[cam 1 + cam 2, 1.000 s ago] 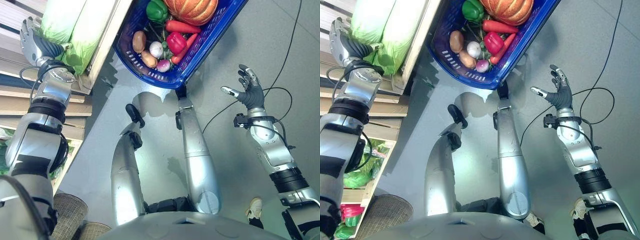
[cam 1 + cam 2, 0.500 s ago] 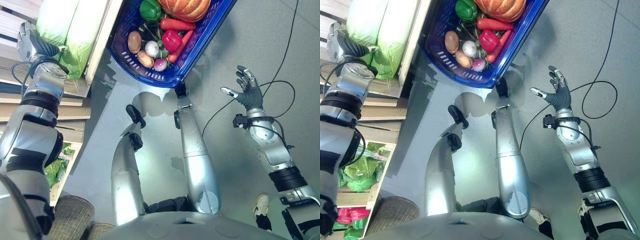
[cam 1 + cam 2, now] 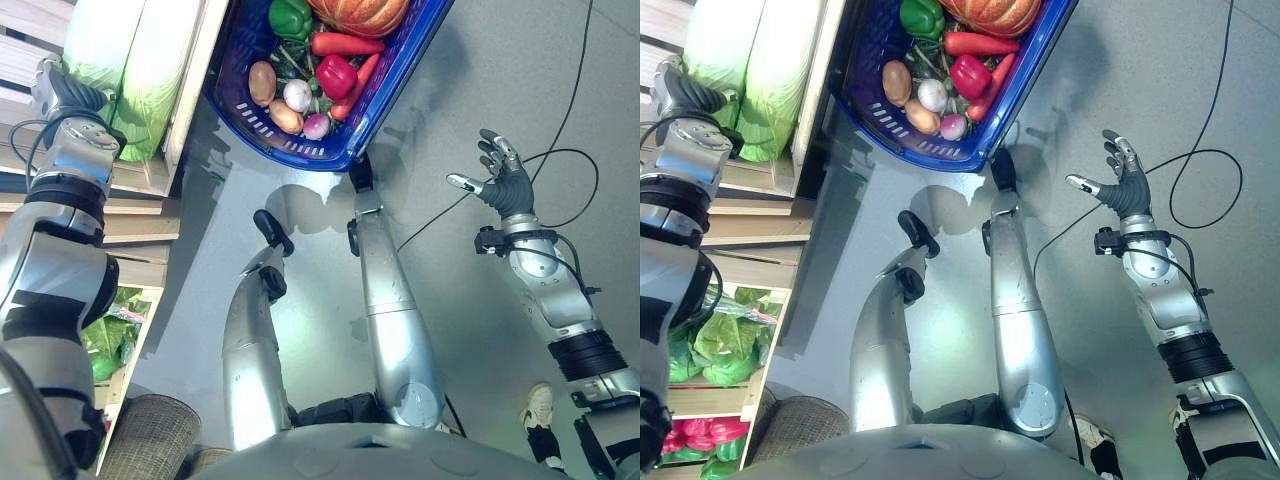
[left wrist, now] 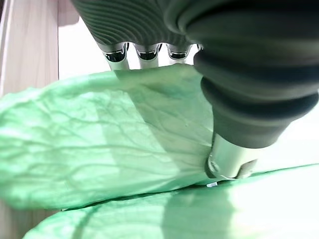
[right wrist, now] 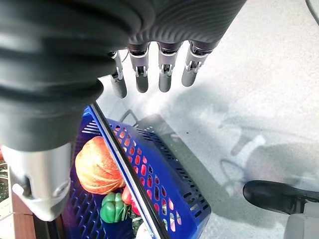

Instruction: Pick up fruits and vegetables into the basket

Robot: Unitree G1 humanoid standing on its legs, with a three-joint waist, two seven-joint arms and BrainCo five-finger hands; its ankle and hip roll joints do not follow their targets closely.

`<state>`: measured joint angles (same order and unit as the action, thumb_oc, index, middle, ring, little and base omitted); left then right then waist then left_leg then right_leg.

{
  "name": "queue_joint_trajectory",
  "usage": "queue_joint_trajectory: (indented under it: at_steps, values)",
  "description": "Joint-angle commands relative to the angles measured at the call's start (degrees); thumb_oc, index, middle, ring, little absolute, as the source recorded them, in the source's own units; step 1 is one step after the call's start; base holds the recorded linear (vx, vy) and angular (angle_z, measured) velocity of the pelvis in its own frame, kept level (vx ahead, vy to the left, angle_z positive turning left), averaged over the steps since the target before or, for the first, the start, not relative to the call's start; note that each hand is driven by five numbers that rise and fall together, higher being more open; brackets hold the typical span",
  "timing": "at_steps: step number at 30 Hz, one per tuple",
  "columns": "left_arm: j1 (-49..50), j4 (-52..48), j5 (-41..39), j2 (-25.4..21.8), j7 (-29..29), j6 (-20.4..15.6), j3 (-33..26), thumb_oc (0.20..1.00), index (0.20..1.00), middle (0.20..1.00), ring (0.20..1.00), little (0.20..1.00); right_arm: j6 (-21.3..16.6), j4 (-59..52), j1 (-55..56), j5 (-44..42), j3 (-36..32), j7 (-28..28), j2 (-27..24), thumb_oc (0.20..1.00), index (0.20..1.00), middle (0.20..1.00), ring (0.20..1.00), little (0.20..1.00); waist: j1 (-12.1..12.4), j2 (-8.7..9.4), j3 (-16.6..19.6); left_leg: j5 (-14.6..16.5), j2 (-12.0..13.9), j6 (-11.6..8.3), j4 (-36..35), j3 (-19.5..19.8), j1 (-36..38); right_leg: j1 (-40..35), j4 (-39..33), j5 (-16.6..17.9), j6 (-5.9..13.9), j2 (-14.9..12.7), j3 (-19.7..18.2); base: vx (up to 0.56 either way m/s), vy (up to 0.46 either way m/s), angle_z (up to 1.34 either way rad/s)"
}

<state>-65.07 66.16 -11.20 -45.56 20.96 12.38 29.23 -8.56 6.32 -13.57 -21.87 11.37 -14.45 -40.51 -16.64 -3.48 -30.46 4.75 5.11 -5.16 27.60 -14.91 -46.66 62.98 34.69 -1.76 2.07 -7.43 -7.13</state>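
Note:
A blue basket (image 3: pixel 345 158) stands on the grey floor and holds a pumpkin (image 3: pixel 355 12), a green pepper (image 3: pixel 290 18), a red pepper (image 3: pixel 336 76), carrots (image 3: pixel 345 44), potatoes (image 3: pixel 262 83) and onions (image 3: pixel 297 95). Two pale green cabbages (image 3: pixel 150 60) lie in a wooden crate to its left. My left hand (image 3: pixel 62 90) rests against the nearer cabbage (image 4: pixel 99 144), its thumb (image 4: pixel 227 159) pressed into the leaf. Over bare floor right of the basket, my right hand (image 3: pixel 505 185) is raised and open, holding nothing, its fingers (image 5: pixel 149 74) straight.
The crate's wooden rim (image 3: pixel 190 90) runs beside the basket. A lower shelf holds leafy greens (image 3: pixel 710 335) and something red (image 3: pixel 695 432). A wicker basket (image 3: pixel 150 440) sits at the lower left. A person's shoe (image 3: pixel 540 405) shows at the lower right.
The whole picture has shifted, so the camera has moved. My left hand stays at the cabbage and my right hand stays open in the air.

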Motion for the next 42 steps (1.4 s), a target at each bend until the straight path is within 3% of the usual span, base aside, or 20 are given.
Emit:
queue_joint_trajectory:
  at_steps: [1,10,15,21,25,28,36,42]
  values:
    - [5.6,3.8,-4.2,0.4,-3.8,0.5,-3.1,0.200,0.200,0.200,0.200,0.200,-2.0,-4.3,2.0,-1.1,-0.9,0.3,-1.8,1.000,1.000,1.000,1.000,1.000,-3.4,-1.10,0.7,3.2,-0.5,0.94,5.3,0.3,-3.9,-3.0,-5.8,0.0,3.67,-1.2,0.2,0.00,0.000,0.00]
    - [10.3,0.6,-9.3,1.6,-2.0,-1.3,-7.9,0.200,0.200,0.200,0.200,0.200,-1.7,-6.6,3.3,-0.1,-2.4,0.2,-1.5,1.000,1.000,1.000,1.000,1.000,-2.5,-1.03,0.7,3.0,-0.6,1.02,4.1,0.5,-1.2,-5.5,-4.6,-1.7,3.26,-1.3,1.5,-0.02,-0.013,0.02]
    - [15.1,-4.3,-11.7,2.5,0.7,-7.0,-12.4,0.200,0.200,0.200,0.200,0.200,-2.2,-9.5,4.5,1.4,-3.7,-0.1,-0.5,1.000,1.000,1.000,1.000,1.000,-1.3,-0.86,0.7,2.6,-0.7,0.93,2.6,0.8,1.7,-8.5,-4.2,-2.9,3.11,-1.5,3.2,-0.03,-0.065,0.03]
    - [25.3,-17.1,-10.8,4.9,4.6,-15.0,-19.1,0.200,0.200,0.200,0.200,0.200,-2.7,-15.3,6.6,4.9,-6.0,1.4,1.1,1.000,1.000,1.000,1.000,1.000,1.1,-1.47,0.7,1.4,-1.5,0.87,-0.9,1.5,5.9,-13.2,-5.4,-3.7,2.98,-1.8,5.5,-0.04,-0.083,0.06]
    - [31.4,-25.8,-6.7,6.1,8.2,-19.5,-21.0,0.200,0.200,0.200,0.200,0.200,-3.3,-19.1,6.6,6.9,-7.3,4.3,1.1,1.000,1.000,1.000,1.000,1.000,3.0,-1.75,0.7,0.9,-2.1,1.06,-2.4,2.4,8.0,-16.2,-6.0,-4.3,2.83,-1.8,7.1,-0.05,-0.112,0.13]
    - [35.2,-33.1,0.7,6.3,10.6,-23.8,-22.3,0.200,0.200,0.200,0.200,0.200,-2.3,-21.2,6.0,5.7,-8.0,8.4,1.0,1.000,1.000,1.000,1.000,1.000,4.8,-1.71,0.7,0.9,-2.3,1.23,-2.8,3.1,9.1,-18.1,-6.0,-4.8,2.69,-2.0,8.4,-0.04,-0.139,0.09]
    - [41.7,-53.3,13.3,6.4,11.6,-26.7,-24.6,0.200,0.200,0.200,0.200,0.200,0.0,-25.2,1.9,-3.6,-7.1,17.1,3.7,1.000,1.000,1.000,1.000,1.000,8.8,-0.81,0.7,-1.4,-2.8,2.12,-4.4,4.3,10.2,-21.4,-7.8,-3.2,2.14,-2.0,11.3,-0.07,-0.175,0.16]
    - [42.3,-62.7,25.5,6.4,13.9,-29.4,-23.8,0.200,0.200,0.200,0.200,0.200,4.9,-28.0,-3.1,-11.0,-3.0,20.4,8.9,1.000,1.000,1.000,1.000,1.000,11.6,0.21,0.7,-1.2,-3.1,2.71,-4.4,5.9,11.2,-23.7,-7.6,-3.6,2.10,-2.0,12.9,-0.02,-0.163,0.13]
